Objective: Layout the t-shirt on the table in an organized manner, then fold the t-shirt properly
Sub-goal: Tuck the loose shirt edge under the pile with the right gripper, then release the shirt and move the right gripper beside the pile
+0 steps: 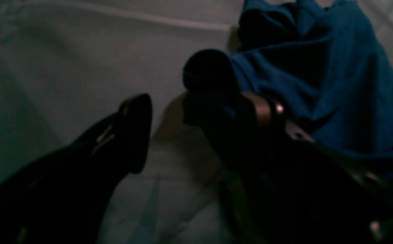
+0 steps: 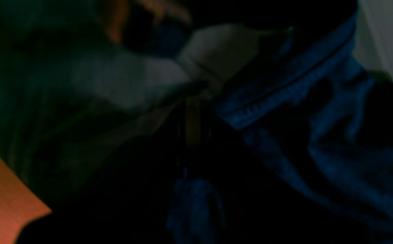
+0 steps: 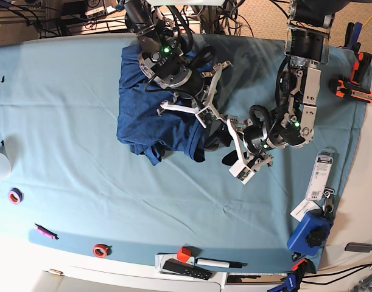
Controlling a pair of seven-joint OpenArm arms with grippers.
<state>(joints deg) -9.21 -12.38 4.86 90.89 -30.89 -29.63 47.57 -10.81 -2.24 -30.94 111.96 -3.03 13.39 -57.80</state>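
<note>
The dark blue t-shirt [image 3: 152, 112] lies bunched and wrinkled on the teal table [image 3: 70, 134], towards the back middle. My right gripper [image 3: 203, 125] reaches over the shirt's right edge. In the right wrist view its fingers are dark and pressed together above the t-shirt [image 2: 284, 88] at the hem. My left gripper [image 3: 223, 150] hovers just right of the shirt with its jaws partly open. In the left wrist view the left gripper [image 1: 172, 112] has one finger [image 1: 135, 132] over the bare table [image 1: 64, 67]. Its other finger hovers over the edge of the t-shirt [image 1: 335, 78].
Along the front edge lie a purple tape ring [image 3: 15, 196], a pink marker [image 3: 44, 231], a red ring [image 3: 100, 250], a red cube [image 3: 184, 253], a black remote [image 3: 186, 269] and a pen [image 3: 219, 263]. A blue tool [image 3: 310, 234] and packaged items [image 3: 321, 173] sit at the right.
</note>
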